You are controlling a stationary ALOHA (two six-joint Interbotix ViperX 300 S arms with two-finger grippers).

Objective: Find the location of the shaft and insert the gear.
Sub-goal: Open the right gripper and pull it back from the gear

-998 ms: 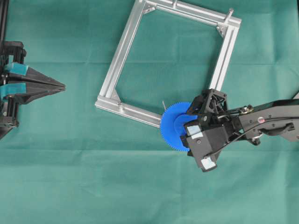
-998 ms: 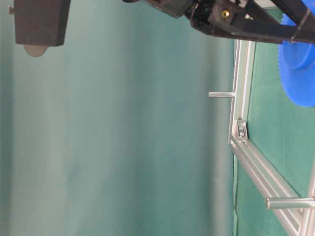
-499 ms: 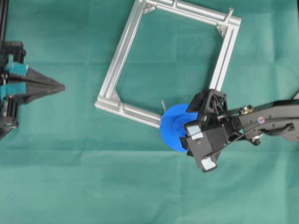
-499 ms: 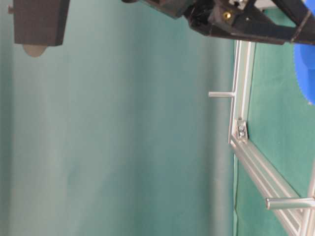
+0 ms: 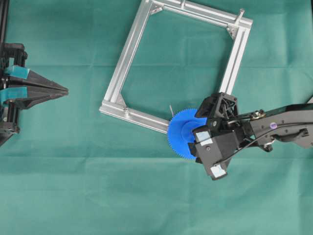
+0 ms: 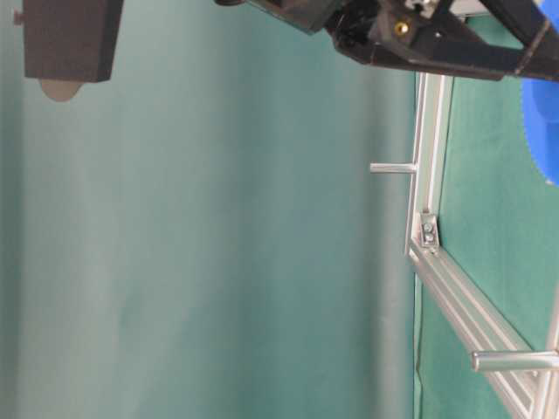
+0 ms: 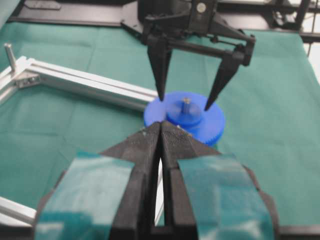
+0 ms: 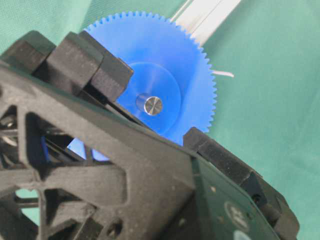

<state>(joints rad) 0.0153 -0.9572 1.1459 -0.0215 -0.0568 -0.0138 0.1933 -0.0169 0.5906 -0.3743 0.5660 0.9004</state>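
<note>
The blue gear (image 5: pixel 180 134) lies flat at the near corner of the aluminium frame (image 5: pixel 128 54). The silvery shaft (image 8: pixel 153 105) pokes up through its centre hole, and its tip (image 7: pixel 186 101) also shows in the left wrist view. A thin pale wire curl (image 8: pixel 222 73) sticks out beside the gear's rim. My right gripper (image 7: pixel 185 100) hangs over the gear, open. Its fingers (image 7: pixel 161 75) stand on either side of the raised hub without touching it. My left gripper (image 5: pixel 65 90) rests shut at the far left, holding nothing.
The square frame carries bare upright pins at its other corners (image 5: pixel 241 12) (image 7: pixel 8 52) (image 6: pixel 393 168). Green cloth (image 5: pixel 98 186) covers the table. The right arm (image 5: pixel 283 125) reaches in from the right edge.
The right gripper's jaws have opened off the gear's hub. In the table-level view the gear has dropped closer to the cloth. The left arm has not moved.
</note>
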